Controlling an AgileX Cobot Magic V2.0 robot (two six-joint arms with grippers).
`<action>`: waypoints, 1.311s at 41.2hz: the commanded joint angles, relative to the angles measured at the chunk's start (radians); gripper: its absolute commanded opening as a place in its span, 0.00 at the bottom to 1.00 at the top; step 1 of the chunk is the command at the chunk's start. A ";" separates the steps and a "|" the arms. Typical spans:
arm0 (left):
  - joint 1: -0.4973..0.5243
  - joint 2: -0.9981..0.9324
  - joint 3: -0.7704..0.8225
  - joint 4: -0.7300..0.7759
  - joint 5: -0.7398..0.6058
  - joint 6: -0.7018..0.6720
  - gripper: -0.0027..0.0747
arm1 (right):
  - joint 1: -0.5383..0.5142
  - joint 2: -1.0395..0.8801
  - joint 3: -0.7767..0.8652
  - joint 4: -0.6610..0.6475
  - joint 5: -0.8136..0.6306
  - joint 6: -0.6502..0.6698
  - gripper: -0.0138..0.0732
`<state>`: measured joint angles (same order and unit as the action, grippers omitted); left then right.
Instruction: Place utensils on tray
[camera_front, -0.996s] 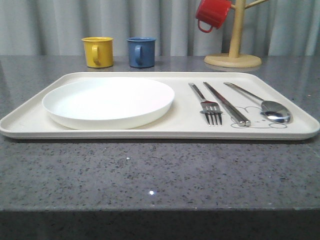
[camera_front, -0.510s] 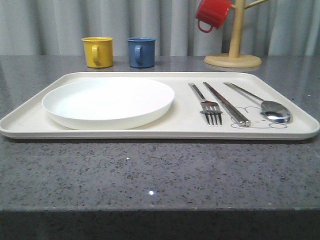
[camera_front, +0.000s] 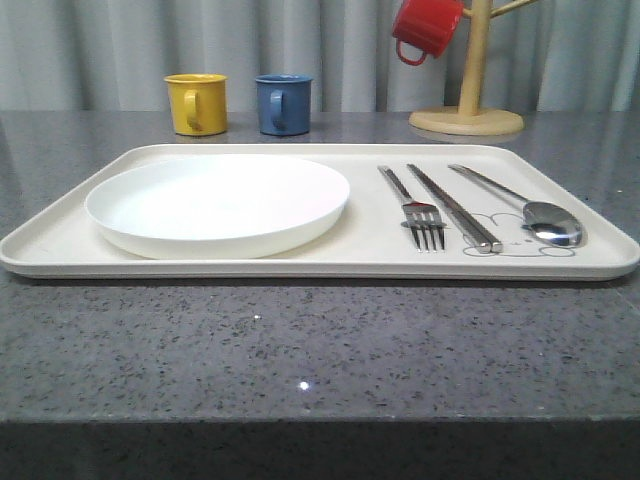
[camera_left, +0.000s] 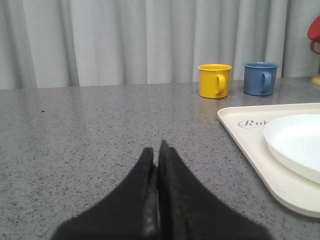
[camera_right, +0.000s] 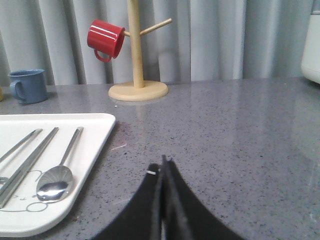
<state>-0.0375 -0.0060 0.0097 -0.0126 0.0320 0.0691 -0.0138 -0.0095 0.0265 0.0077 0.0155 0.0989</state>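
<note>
The cream tray (camera_front: 370, 257) lies across the grey counter. On its left half rests the round white plate (camera_front: 217, 203). On its right half lie the fork (camera_front: 414, 209), the chopstick pair (camera_front: 455, 208) and the spoon (camera_front: 530, 209), side by side. My left gripper (camera_left: 156, 150) is shut and empty over bare counter, beside the tray's (camera_left: 250, 150) left edge and the plate (camera_left: 297, 142). My right gripper (camera_right: 162, 164) is shut and empty over the counter, off the tray's (camera_right: 97, 137) right edge, near the spoon (camera_right: 56, 180) and chopstick pair (camera_right: 27, 162).
A yellow mug (camera_front: 196, 103) and a blue mug (camera_front: 282, 103) stand behind the tray. A wooden mug tree (camera_front: 468, 85) at the back right carries a red mug (camera_front: 425, 27). Grey curtains close off the back. Open counter lies before the tray.
</note>
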 joint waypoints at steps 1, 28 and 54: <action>-0.001 -0.023 -0.004 0.000 -0.076 0.000 0.01 | 0.003 -0.018 0.000 -0.008 -0.072 0.002 0.08; -0.001 -0.023 -0.004 0.000 -0.076 0.000 0.01 | 0.003 -0.018 0.000 -0.008 -0.078 -0.023 0.08; -0.001 -0.023 -0.004 0.000 -0.076 0.000 0.01 | 0.003 -0.018 0.000 -0.008 -0.078 -0.023 0.08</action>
<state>-0.0375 -0.0060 0.0097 -0.0126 0.0320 0.0691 -0.0116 -0.0095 0.0265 0.0077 0.0170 0.0858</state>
